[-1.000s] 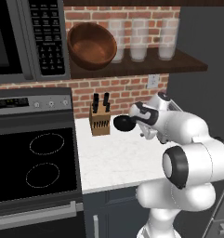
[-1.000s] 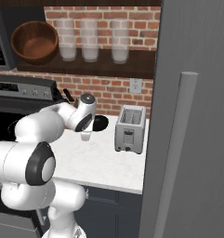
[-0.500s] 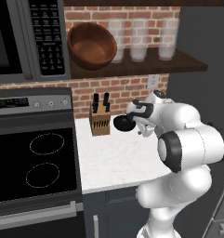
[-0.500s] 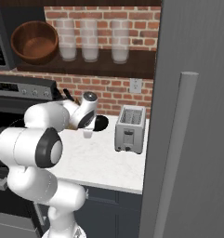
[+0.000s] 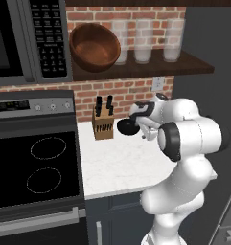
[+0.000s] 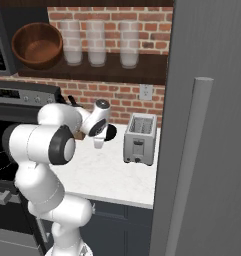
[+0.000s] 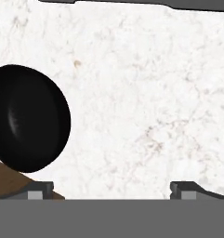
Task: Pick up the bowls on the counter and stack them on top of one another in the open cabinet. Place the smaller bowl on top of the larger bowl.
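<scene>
Your hand is open, its two fingertips spread wide at the bottom of the hand view with only bare counter between them. In that view the black bowl lies off to the left, outside the fingers and not gripped. From the left base view the black bowl sits just beside the hand, near the knife block. The brown bowl rests tilted on the shelf, next to three glass jars. A toaster stands on the counter to the right.
</scene>
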